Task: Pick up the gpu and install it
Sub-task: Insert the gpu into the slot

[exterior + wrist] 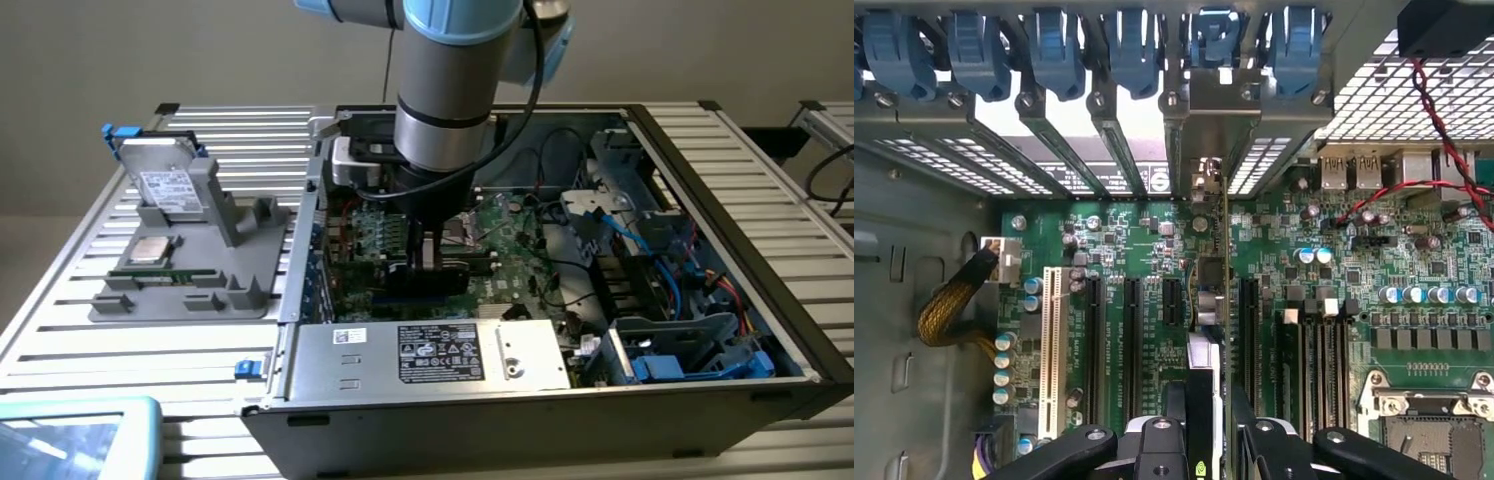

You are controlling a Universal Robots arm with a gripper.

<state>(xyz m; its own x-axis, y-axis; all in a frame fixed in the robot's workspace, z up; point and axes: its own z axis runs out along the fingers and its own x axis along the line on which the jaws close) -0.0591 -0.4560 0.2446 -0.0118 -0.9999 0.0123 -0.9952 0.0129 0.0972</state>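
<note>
My gripper (434,256) reaches down inside the open computer case (747,190), over the green motherboard (514,235). It is shut on the gpu (424,278), a dark card held upright on its edge. In the wrist view the gpu (1206,300) appears edge-on between the black fingers (1174,415), with my gripper (1212,425) astride it. The card runs along the black expansion slots (1132,340), and its silver end bracket (1214,110) sits at the rear slot openings under the blue latches (1216,40). Whether the card is pressed fully into a slot cannot be told.
A grey tray (187,300) at the exterior view's left holds a silver hard drive (171,185), a processor (150,248) and a memory stick (167,276). A labelled metal box (427,355) spans the case front. Blue cables (667,250), a white slot (1050,350) and a yellow braided cable (949,310) lie nearby.
</note>
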